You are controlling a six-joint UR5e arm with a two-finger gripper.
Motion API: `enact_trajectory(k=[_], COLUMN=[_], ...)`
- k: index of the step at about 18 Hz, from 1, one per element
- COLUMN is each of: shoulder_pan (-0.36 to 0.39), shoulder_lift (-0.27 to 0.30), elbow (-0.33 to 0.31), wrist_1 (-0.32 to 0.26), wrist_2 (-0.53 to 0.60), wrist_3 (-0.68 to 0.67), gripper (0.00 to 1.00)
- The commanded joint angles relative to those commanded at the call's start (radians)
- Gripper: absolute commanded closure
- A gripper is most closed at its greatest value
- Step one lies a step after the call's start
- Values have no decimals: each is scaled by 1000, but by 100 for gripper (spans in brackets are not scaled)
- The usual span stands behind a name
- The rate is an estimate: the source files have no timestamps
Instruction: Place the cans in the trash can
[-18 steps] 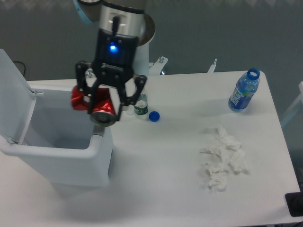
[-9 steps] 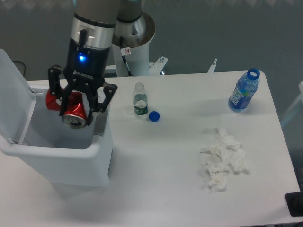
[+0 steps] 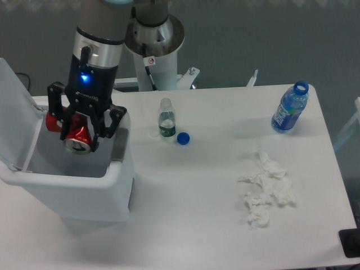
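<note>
Hanging over the open mouth of the trash can [image 3: 115, 185], the end effector [image 3: 77, 136] is gripping a red can [image 3: 75, 136] between its two fingers. A second patch of red is showing at its left side, possibly another can, though this is hard to tell. The main risk lies in the release: the can is sitting roughly over the middle of the bin's mouth, but letting go while tilted could send it glancing off the rim and onto the surface [image 3: 214, 180]. The black finger linkage is also hanging near that rim and could knock it if lowered further. The arm is reaching down at a tilt from above, wrist pointing into the bin, its blue light glowing. Off to the end effector's right, a small clear bottle [image 3: 165, 118] and a blue cap [image 3: 183, 138] are standing apart from it.
</note>
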Motion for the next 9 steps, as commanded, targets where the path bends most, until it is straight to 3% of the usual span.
enact_trajectory(k=[5,9], shoulder_pan=[0,0], shoulder_lift=[0,5], elbow=[-2,3], wrist_1=[-2,0], wrist_2=[2,2], wrist_3=[2,5], gripper=[31,20])
